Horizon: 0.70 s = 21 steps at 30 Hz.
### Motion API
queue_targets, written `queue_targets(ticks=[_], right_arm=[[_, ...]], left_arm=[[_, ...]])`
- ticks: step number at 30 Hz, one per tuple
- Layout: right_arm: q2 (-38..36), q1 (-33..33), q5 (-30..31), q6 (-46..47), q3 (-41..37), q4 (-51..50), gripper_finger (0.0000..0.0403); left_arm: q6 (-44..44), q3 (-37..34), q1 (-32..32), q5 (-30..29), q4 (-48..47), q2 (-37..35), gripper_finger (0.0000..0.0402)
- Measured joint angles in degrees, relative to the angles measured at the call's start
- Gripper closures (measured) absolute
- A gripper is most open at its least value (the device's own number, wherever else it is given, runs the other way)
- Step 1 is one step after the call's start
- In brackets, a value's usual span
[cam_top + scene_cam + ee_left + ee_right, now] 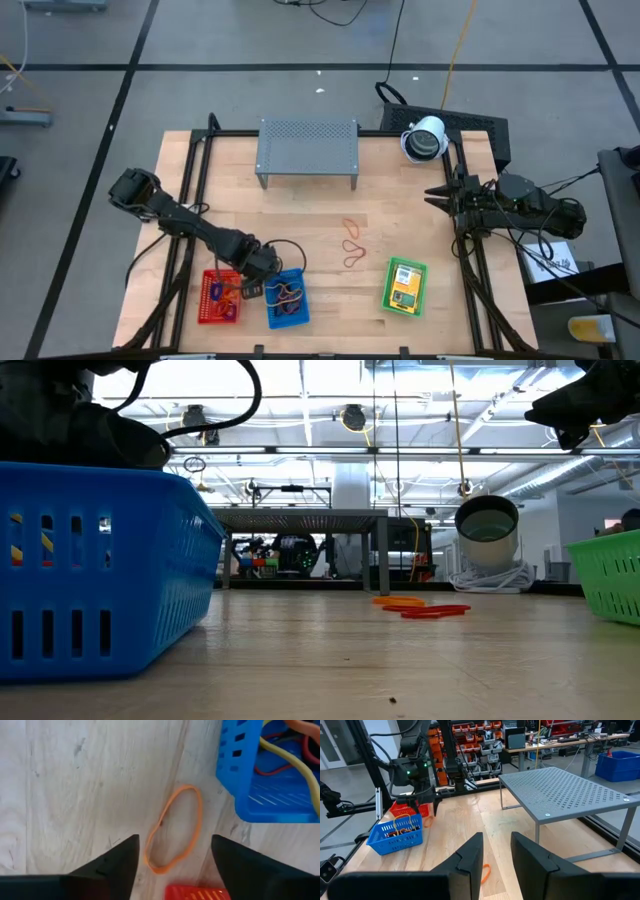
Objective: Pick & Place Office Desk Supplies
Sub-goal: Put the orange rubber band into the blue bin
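Left claw (172, 865): we see it low over the wooden table (310, 215), at the near edge, between the red mesh basket (219, 297) and the blue mesh basket (288, 298). Its two dark fingers stand wide apart and they hold nothing.

Thin orange rubber-band loop (175, 827): it lies flat on the table, on the bare wood just beside the blue basket and outside it, directly in front of the open left claw. Its long axis runs roughly away from the claw, slightly oblique, so the fingers stand on both sides of its near end.

Our judgement: the loop is not in a basket, so the left arm, which is much nearer, must close on it again and lift it over the blue wall.

Blue basket, content: several red, orange and yellow loops, mixed.

Red basket, content: small dark and orange pieces; we cannot tell exactly what.

Green mesh basket (404, 286): it holds yellow-orange flat packets.

Middle of the table: more red and orange rubber bands (353, 243) wait there, well apart from both claws.

Right claw (496, 860): it waits at the right edge, fingers partly open and empty.

Far side: the grey perforated metal shelf (307, 145).
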Motion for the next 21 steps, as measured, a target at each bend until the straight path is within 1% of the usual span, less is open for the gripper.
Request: queue_targets(ticks=[3, 7, 16, 21], right_arm=[[0.00, 0.01, 0.00, 0.00, 0.00, -0.01, 0.0314], [-0.01, 0.02, 0.00, 0.00, 0.00, -0.02, 0.0314], [-0.01, 0.02, 0.00, 0.00, 0.00, 0.00, 0.0314], [0.01, 0.02, 0.00, 0.00, 0.00, 0.00, 0.0314]], left_arm=[[-0.11, 0.00, -0.48, -0.59, 0.02, 0.00, 0.0124], [-0.16, 0.00, -1.29, -1.49, 0.19, 0.00, 0.0111], [0.11, 0.03, -2.17, -1.70, 0.26, 1.54, 0.0125], [0.76, 0.35, -2.17, -2.05, 0.17, 2.32, 0.0116]])
